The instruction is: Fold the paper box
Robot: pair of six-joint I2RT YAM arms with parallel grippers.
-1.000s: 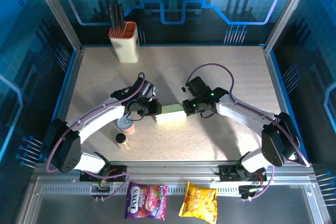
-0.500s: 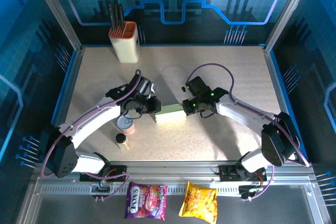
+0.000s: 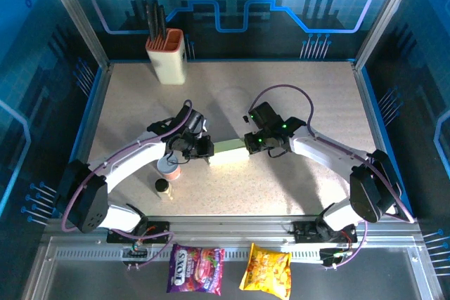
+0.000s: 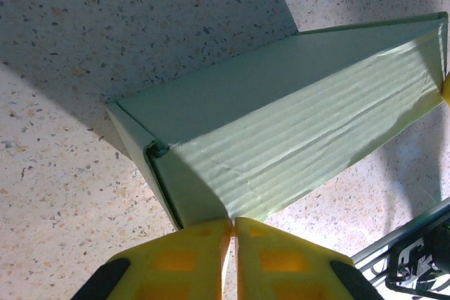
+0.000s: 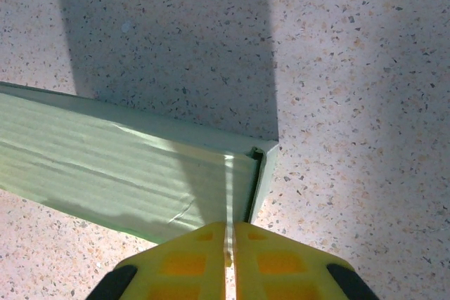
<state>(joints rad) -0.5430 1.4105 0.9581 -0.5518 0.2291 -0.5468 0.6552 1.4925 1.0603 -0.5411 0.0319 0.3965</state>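
The paper box (image 3: 229,151) is a pale green closed rectangular box lying flat mid-table between both grippers. My left gripper (image 3: 206,150) is at its left end and my right gripper (image 3: 248,143) at its right end. In the left wrist view the box (image 4: 281,124) shows a tucked end flap, and the shut yellow tips of the left gripper (image 4: 233,221) touch its near edge. The right wrist view has the box (image 5: 126,166) under the shut right gripper (image 5: 230,225), whose tips rest by the box's end flap. Nothing shows between either pair of fingers.
A beige orange-rimmed utensil holder (image 3: 167,57) stands at the back left. A small pink-and-white cup (image 3: 169,168) and a dark-capped little bottle (image 3: 162,187) sit just under the left arm. Two snack packets (image 3: 195,270) (image 3: 267,268) lie beyond the near edge.
The left arm swung its elbow out and back, and its gripper settled at the box's left end with the fingers drawn closer together. The right arm and the box stayed put.
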